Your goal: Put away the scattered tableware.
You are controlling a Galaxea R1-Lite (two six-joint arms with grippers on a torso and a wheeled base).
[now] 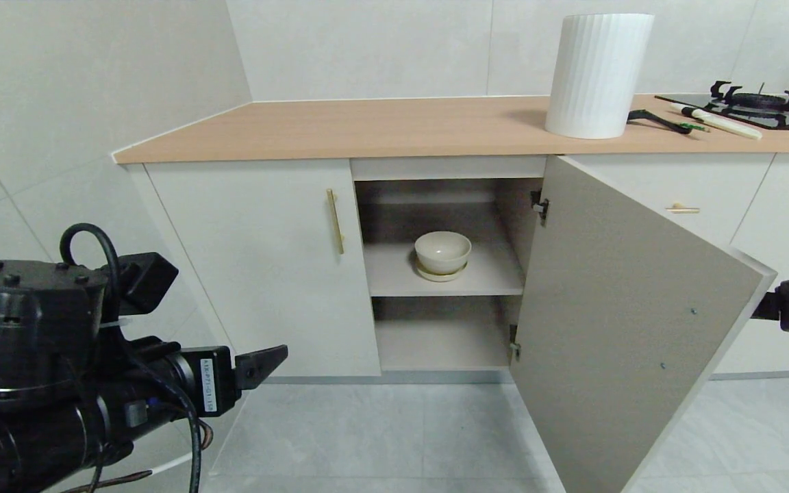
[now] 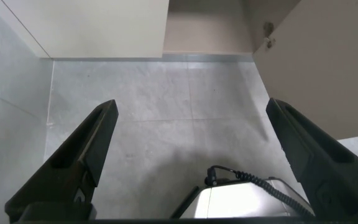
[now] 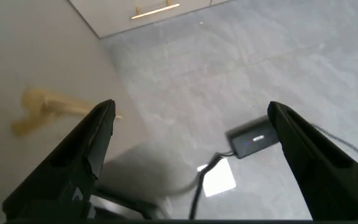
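Cream bowl [image 1: 442, 250] sits on a little saucer [image 1: 439, 275] on the middle shelf [image 1: 394, 274] of the cupboard, pretty much dead centre of the head view. The cupboard door [image 1: 627, 322] stands wide open, out at 4 o'clock from the bowl. Up on the wooden counter [image 1: 367, 127] at 1 o'clock there's a tall white ribbed jar [image 1: 598, 74], with a couple of utensils [image 1: 709, 122] just beside it at its 3 o'clock. Left gripper [image 2: 191, 109] hangs low at 8 o'clock over the grey floor tiles [image 1: 401, 431], fingers spread wide, nothing in them. Right gripper [image 3: 191, 107] is spread wide and empty too, near the door's outer face with its gold handle [image 3: 48, 109].
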